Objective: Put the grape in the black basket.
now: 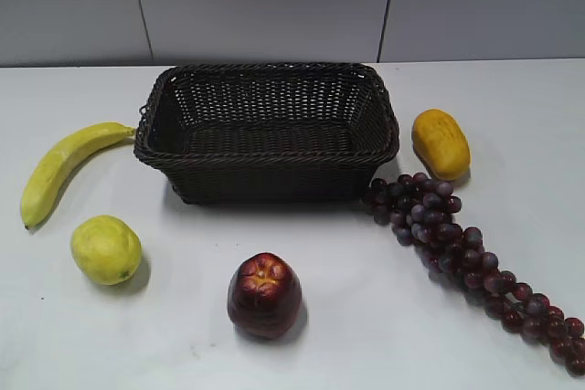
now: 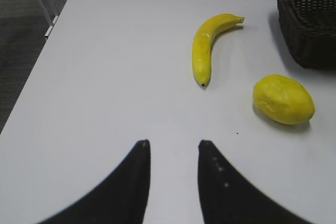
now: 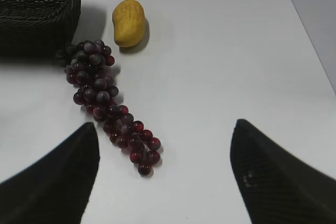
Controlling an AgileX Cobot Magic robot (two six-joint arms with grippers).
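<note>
The grape bunch (image 1: 466, 258) lies on the white table, its thick end against the black basket's front right corner and its thin tip toward the front right. The black basket (image 1: 267, 158) stands empty at the middle back. In the right wrist view the grape (image 3: 107, 105) lies ahead, its tip between the wide-open fingers of my right gripper (image 3: 165, 127), nearer the left finger; the basket corner (image 3: 39, 11) shows at top left. My left gripper (image 2: 173, 142) is open and empty above bare table. Neither gripper shows in the exterior view.
A banana (image 1: 64, 163) and a yellow-green lemon-like fruit (image 1: 106, 248) lie left of the basket. A dark red apple (image 1: 264, 294) stands in front. An orange-yellow fruit (image 1: 440, 142) lies right of the basket. The table's left edge (image 2: 31, 72) shows in the left wrist view.
</note>
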